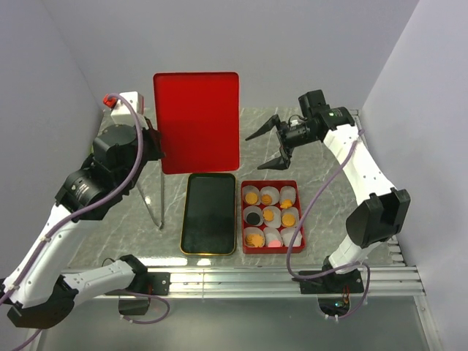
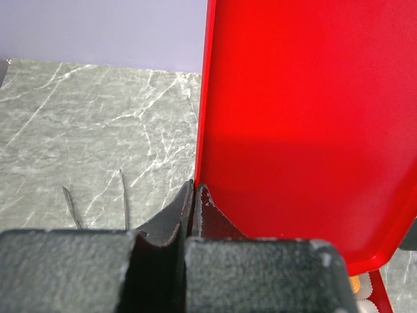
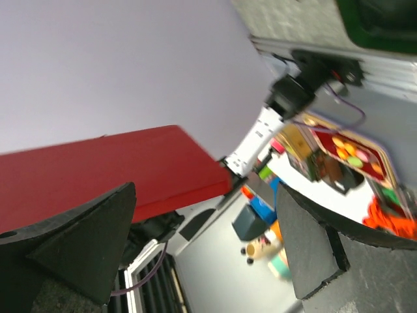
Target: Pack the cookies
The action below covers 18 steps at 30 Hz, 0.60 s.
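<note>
On my grey marble table (image 1: 131, 238) I see a black tray (image 1: 209, 213) lying flat, the red cookie box (image 1: 272, 251) just beside it.

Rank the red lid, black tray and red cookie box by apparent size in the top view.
1. red lid, though it is held up, nearer the camera.
2. black tray and red cookie box: about alike.

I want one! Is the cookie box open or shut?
Open: nothing covers the box; cookies show; left gripper holds the red lid upright.
</note>
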Motion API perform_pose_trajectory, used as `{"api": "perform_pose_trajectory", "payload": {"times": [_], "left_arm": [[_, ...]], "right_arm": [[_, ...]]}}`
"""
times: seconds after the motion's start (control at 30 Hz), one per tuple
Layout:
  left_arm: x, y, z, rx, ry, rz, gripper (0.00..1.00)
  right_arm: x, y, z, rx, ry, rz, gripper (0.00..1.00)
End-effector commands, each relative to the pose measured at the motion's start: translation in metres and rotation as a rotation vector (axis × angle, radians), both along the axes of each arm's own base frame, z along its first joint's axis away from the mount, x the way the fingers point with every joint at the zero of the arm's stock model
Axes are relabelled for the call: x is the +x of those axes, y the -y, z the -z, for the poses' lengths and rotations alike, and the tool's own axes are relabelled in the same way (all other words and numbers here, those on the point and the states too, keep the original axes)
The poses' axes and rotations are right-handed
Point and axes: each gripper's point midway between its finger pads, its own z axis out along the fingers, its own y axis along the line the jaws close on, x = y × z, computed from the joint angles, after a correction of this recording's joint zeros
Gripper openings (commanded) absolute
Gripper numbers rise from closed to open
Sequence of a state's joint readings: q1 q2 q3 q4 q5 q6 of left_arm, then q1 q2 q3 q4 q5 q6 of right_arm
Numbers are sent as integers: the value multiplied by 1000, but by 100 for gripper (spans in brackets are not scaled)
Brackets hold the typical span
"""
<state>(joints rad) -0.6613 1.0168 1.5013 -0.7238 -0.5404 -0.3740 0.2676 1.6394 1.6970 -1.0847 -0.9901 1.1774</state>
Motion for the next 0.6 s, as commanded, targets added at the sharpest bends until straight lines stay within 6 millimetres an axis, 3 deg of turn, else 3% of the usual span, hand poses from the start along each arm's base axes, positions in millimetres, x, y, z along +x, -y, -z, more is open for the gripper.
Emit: {"api": "perform_pose_trajectory", "payload": {"times": [0.0, 0.17, 0.2, 0.3, 0.57], "left_arm": [[-7, -9, -22, -39, 79, -17, 0], [-7, -1, 0, 10, 31, 6, 0], [-7, 0, 0, 8, 34, 10, 0], [-9, 2, 3, 10, 35, 14, 0], [-11, -1, 9, 87, 33, -46, 0]], "right_arm": [[-20, -4, -1, 0, -28, -74, 94], [-29, -22, 2, -13, -71, -162, 98], [-30, -28, 9, -26, -82, -199, 99], [-36, -39, 3, -22, -103, -253, 99], [-42, -43, 1, 10, -160, -286, 100]]}}
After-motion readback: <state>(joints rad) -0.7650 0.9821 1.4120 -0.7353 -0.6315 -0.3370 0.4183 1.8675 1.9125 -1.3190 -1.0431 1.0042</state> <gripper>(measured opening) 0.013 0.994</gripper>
